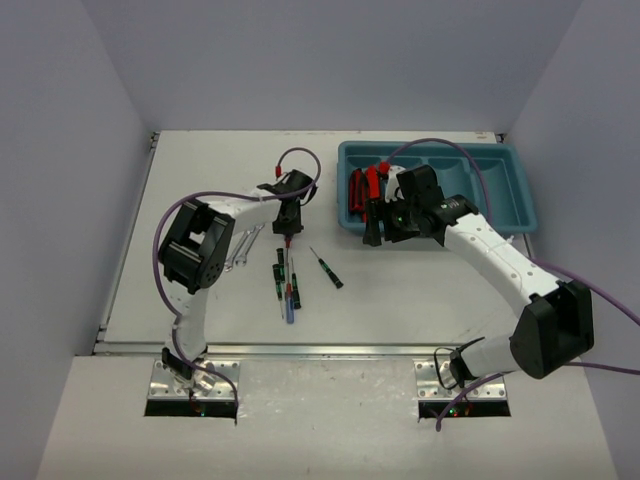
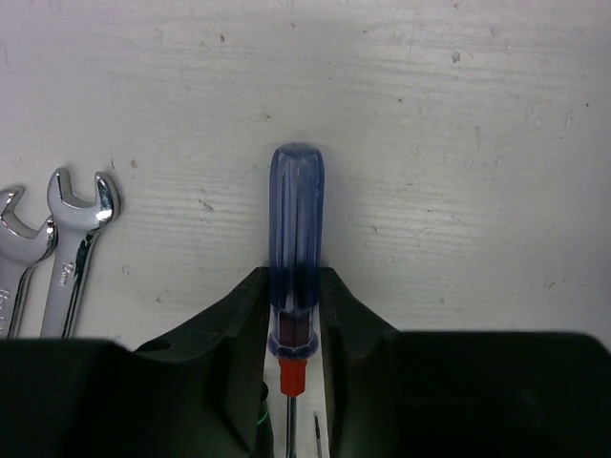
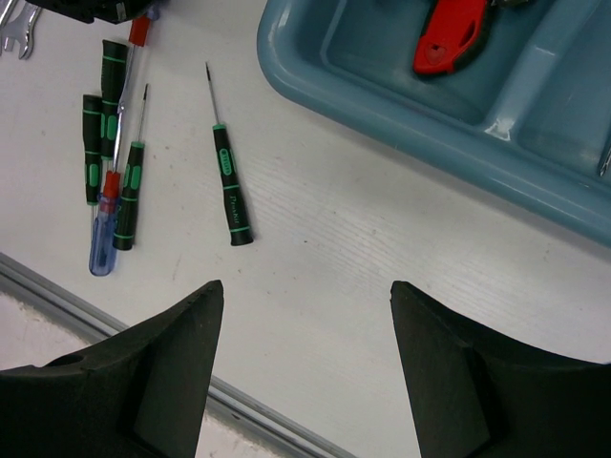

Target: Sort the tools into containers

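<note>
The left gripper (image 2: 294, 286) is closed on the red-collared end of the clear blue plastic-handled screwdriver (image 2: 297, 210), whose handle reaches away beyond the fingertips over the white table (image 2: 458, 143). The right gripper (image 3: 305, 296) hangs wide open and empty, with the teal-blue plastic tray (image 3: 410, 129) just beyond it.

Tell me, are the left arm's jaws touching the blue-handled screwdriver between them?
Touching. The left wrist view shows the left arm's jaws pressed against both sides of the blue-handled screwdriver, near its red collar, with no gap showing.
</note>
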